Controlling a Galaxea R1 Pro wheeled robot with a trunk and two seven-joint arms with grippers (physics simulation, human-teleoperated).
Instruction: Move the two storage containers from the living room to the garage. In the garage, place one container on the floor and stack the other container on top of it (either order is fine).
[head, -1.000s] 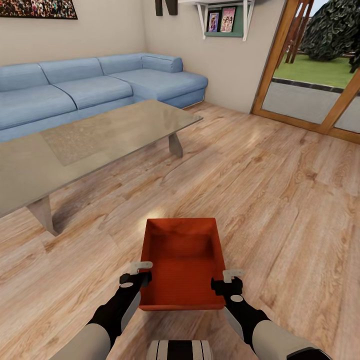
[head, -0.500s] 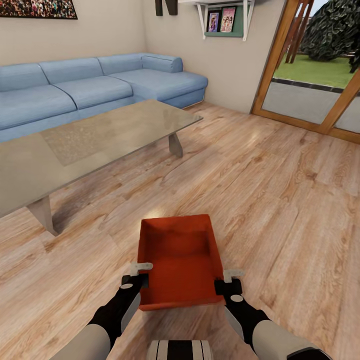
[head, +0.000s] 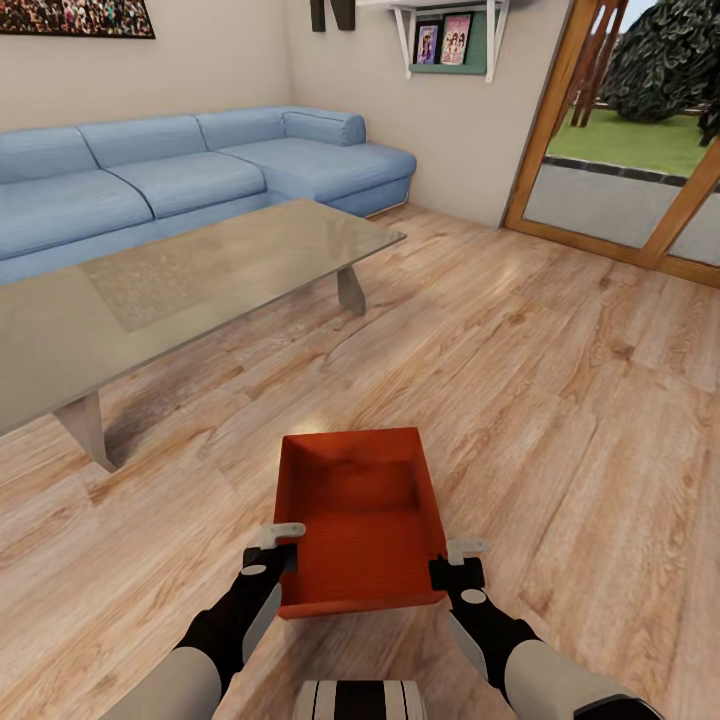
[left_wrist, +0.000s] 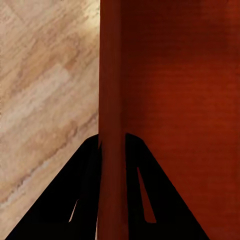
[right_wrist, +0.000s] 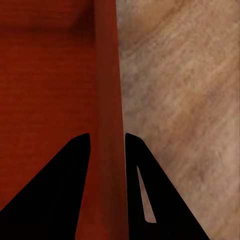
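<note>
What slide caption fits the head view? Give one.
Both grippers clamp an orange-red storage container above living-room floor.

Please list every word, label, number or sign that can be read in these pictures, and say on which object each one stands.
No text can be read.
Two framed pictures on the wall shelf: figures show; any lettering is too small to read.
Wall picture above the blue sofa: blurred pattern, no legible words.
Orange-red storage container: plain walls, no label.

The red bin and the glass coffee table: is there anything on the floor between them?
No. In the head view, only bare wood-plank floor lies between the red bin and the glass coffee table.
</note>
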